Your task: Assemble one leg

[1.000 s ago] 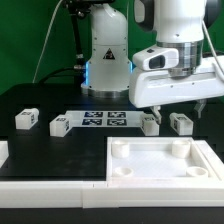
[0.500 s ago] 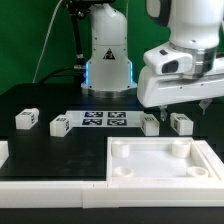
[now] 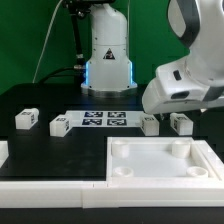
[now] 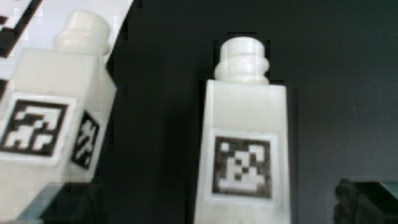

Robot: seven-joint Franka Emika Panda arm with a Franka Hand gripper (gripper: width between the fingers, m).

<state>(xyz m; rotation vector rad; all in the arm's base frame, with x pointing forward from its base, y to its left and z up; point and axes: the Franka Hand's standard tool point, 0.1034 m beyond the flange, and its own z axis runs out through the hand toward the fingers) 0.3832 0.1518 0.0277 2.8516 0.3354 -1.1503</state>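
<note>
Four small white legs with tags lie on the black table in the exterior view: two at the left [image 3: 25, 119] [image 3: 58, 125] and two at the right [image 3: 150, 124] [image 3: 181, 122]. The arm's white hand [image 3: 190, 85] hangs tilted over the right pair and hides its own fingers there. In the wrist view my gripper [image 4: 222, 205] is open, with dark fingertips [image 4: 370, 198] on either side of one leg [image 4: 249, 130]. They do not touch it. A second leg [image 4: 54, 100] lies beside it, outside the jaws.
The large white square slab with corner sockets [image 3: 160, 175] lies in front of the right legs. The marker board [image 3: 104, 120] lies between the two leg pairs. The robot base [image 3: 108, 60] stands at the back. A white piece [image 3: 3, 152] shows at the exterior view's left edge.
The hand has turned and tilted over the right pair of legs. The legs and slab have not moved.
</note>
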